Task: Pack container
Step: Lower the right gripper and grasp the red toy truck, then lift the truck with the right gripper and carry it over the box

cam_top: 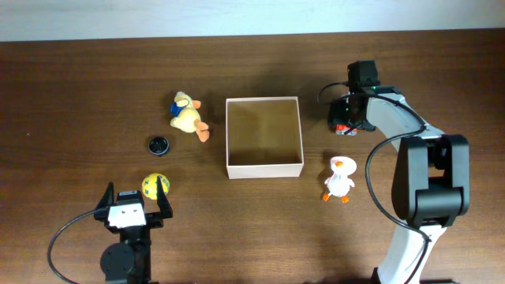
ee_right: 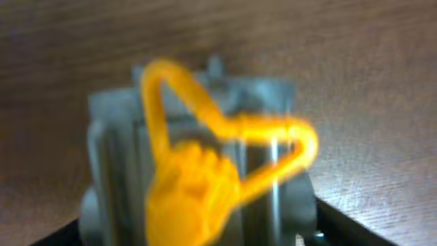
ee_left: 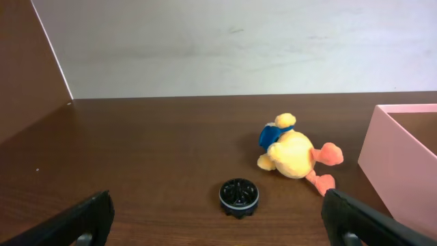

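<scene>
Two plush birds flank your container (cam_top: pixel 264 167), the square, shallow box with cream walls and a tan floor that sits open-topped at the middle of the dark wooden table (cam_top: pixel 71 95). From overhead its whole floor is in full view.

Left of it, just beside the wall, lies a yellow plush duck (cam_top: pixel 188 116) on its side, with orange feet and a blue patch at its neck. To the right, near the lower corner but apart from it, is a white plush duck (cam_top: pixel 340 177) with an orange bill and feet.

Your left gripper (cam_top: pixel 134 207) is raised above the table near the front edge with its fingers (ee_left: pixel 85 220) spread wide and nothing between them. A yellow ball (cam_top: pixel 155 185) with dark markings lies just ahead of one fingertip, on the table below. Farther ahead sits a small black ribbed cap (ee_left: pixel 239 197), between the ball and the yellow duck.

Your right gripper (cam_top: pixel 346 122) is down at the table beside the container's upper right corner, over a grey toy (ee_right: pixel 205 184) with a yellow-orange loop and a hand-like shape on it. The wrist view there is badly blurred, so no marking can be read, and you cannot tell whether the jaws are pressing on the toy or standing apart.
</scene>
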Controlling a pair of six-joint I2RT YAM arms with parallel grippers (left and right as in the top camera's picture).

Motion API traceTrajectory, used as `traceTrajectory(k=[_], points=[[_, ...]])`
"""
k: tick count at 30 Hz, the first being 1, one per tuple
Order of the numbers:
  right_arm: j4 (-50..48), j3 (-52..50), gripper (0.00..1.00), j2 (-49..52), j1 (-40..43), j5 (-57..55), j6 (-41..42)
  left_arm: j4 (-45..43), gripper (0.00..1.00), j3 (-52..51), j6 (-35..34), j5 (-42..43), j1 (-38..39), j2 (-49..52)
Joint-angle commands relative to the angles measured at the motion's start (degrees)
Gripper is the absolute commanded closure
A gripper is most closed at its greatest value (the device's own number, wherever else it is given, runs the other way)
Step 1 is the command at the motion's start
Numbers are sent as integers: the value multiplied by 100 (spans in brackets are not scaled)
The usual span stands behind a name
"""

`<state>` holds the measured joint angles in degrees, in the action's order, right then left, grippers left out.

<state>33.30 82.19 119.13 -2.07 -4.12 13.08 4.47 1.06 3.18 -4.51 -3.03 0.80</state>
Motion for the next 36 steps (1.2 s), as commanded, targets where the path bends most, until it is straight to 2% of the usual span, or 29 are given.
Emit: traceTrajectory(k=[1, 3, 6, 8, 10, 11, 18, 23, 24, 27, 36], points=[[-221, 85, 10, 46, 33, -262, -127, -17, 1, -50, -59, 22, -13, -44], [-317, 85, 6, 46, 31, -260, -365, -17, 1, -50, -59, 22, -13, -44], [-363, 85, 7, 46, 31, -262, -610, -17, 1, -50, -59, 22, -13, -44], [-354, 85, 19, 46, 31, -258, -623, -17, 1, -50, -59, 22, -13, -44], [-352, 83, 27, 50, 31, -256, -623, -15, 1, -50, -59, 22, -13, -44], [-352, 81, 28, 50, 31, -256, -623, -15, 1, -50, -59, 22, -13, -44], [-308, 11, 24, 52, 20, -254, -621, -17, 1, -50, -59, 22, -13, -44], [-197, 7, 51, 48, 20, -256, -584, -17, 1, -50, -59, 22, -13, -44], [-173, 22, 53, 48, 22, -258, -527, -17, 1, -50, -59, 22, -13, -44], [-136, 72, 56, 44, 20, -258, -511, -15, 1, -50, -59, 22, -13, -44], [280, 649, 56, -50, 20, -258, -514, -17, 1, -50, -59, 22, -13, -44]])
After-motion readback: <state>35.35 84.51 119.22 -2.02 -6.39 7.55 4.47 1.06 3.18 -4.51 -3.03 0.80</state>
